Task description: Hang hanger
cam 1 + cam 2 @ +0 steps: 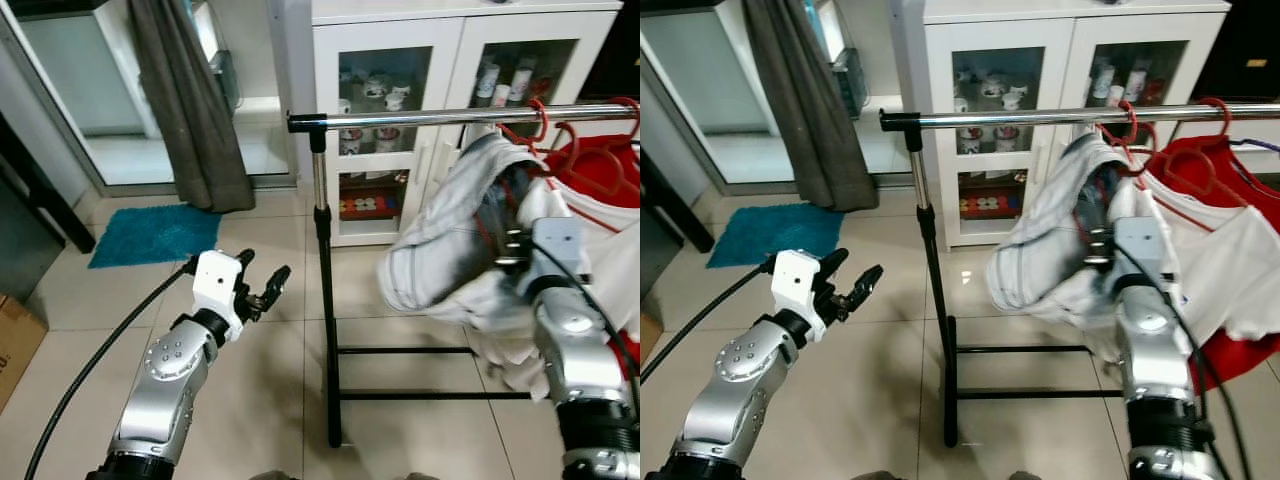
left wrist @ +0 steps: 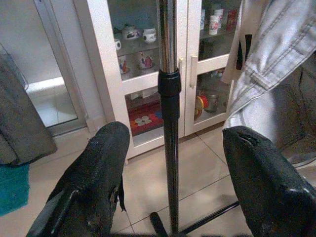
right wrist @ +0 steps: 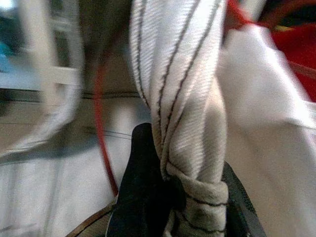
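The right gripper (image 3: 180, 197) is clamped on a bunched fold of the white denim jacket (image 1: 450, 250) — its red wire hanger (image 1: 520, 130) hooks the chrome rail (image 1: 450, 116). Tugging the cloth could unhook it. The left gripper (image 1: 262, 288) hovers wide open.

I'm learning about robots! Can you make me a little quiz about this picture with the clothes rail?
1. True or false: the left gripper is holding clothes.
2. What is the right gripper pinching? A) the teal mat B) the white garment C) the curtain
3. What colour are the hangers on the rail?

Key: 1 false, it is open and empty beside the rack pole. 2 B. 3 red.
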